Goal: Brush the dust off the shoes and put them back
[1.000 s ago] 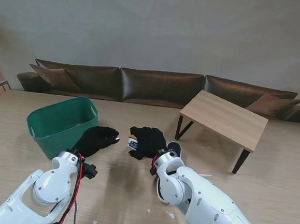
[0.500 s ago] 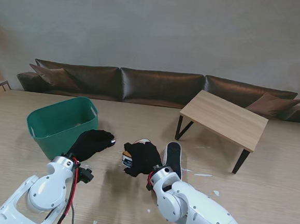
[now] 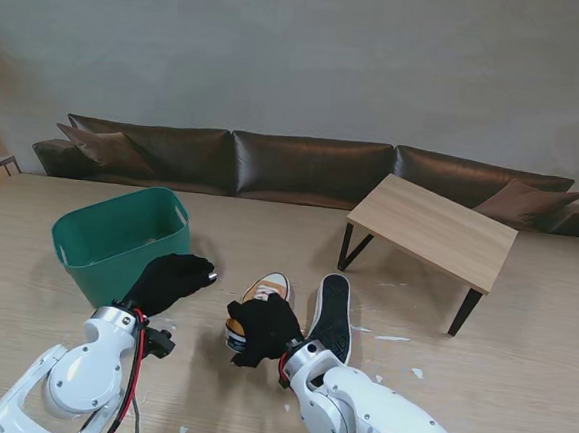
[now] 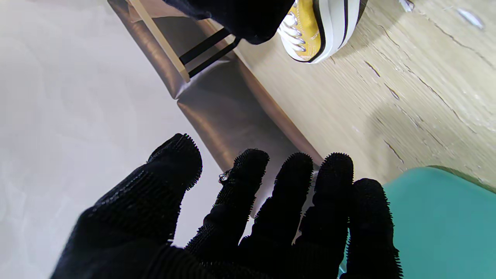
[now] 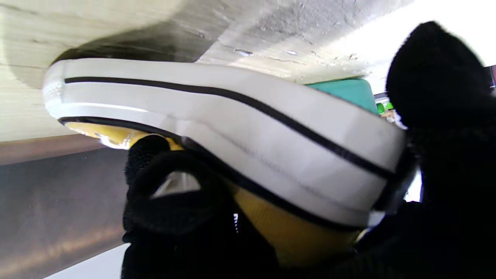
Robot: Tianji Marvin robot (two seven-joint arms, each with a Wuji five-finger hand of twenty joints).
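The right robot hand point(image 3: 259, 326), in a black glove, is clamped around the heel part of a yellow shoe point(image 3: 260, 294) with a white sole, holding it near the middle of the wooden surface point(image 3: 522, 325). Just to its right, the second shoe point(image 3: 333, 314) lies with its black sole facing up. The left robot hand point(image 3: 172, 279) holds nothing, its bristly gloved fingers point(image 4: 294, 182) spread apart, beside the green basket point(image 3: 117, 238).

right hand point(image 3: 261, 327) grips yellow shoe point(image 3: 260, 296) | black shoe point(image 3: 333, 313) sole-up beside | left hand point(image 3: 171, 279) by green bin point(image 3: 117, 238)
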